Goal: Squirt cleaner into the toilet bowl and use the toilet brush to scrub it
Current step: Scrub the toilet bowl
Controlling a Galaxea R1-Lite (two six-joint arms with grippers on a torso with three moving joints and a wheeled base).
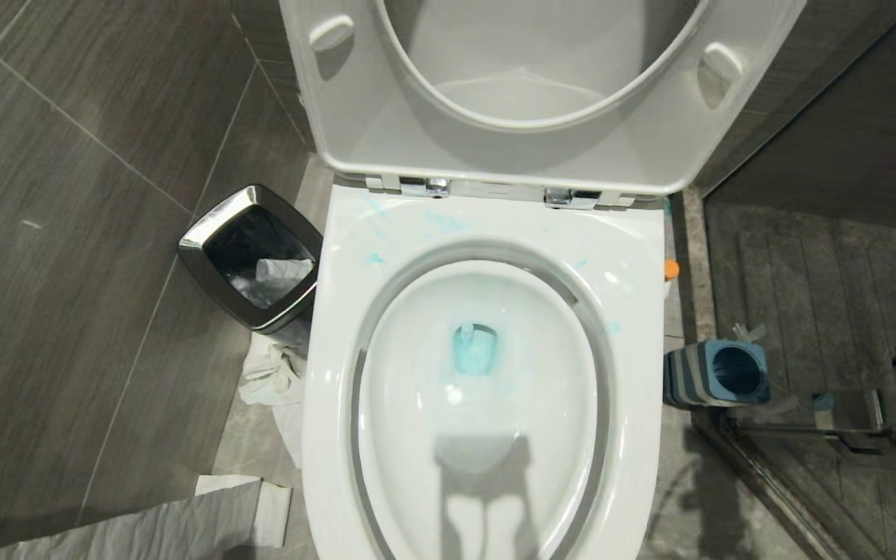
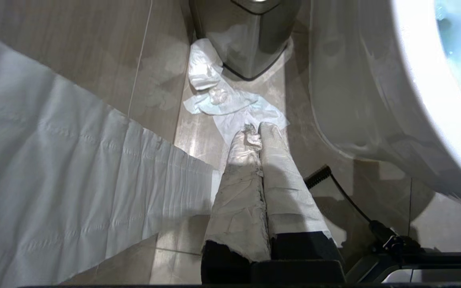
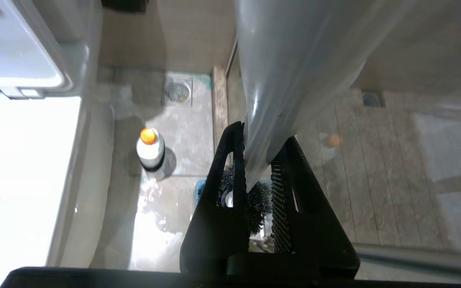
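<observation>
The large white glossy ceramic toilet bowl (image 1: 487,404) lies nearest, blue cleaner pooled inside. At three o'clock the right gripper (image 3: 256,176) clamps the slim white toilet brush (image 3: 278,80), over its blue-grey holder (image 1: 720,373). Next comes scrubbing: swing it toward nine o'clock. The left gripper (image 2: 258,136), pinched together, idles.

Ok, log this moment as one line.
right gripper: shut on toilet brush | left gripper: shut, idle | toilet bowl: blue cleaner inside

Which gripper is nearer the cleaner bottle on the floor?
Right. The right gripper, shut on the toilet brush, hangs beside the cleaner bottle. The left gripper is across the toilet bowl, by the waste bin.
</observation>
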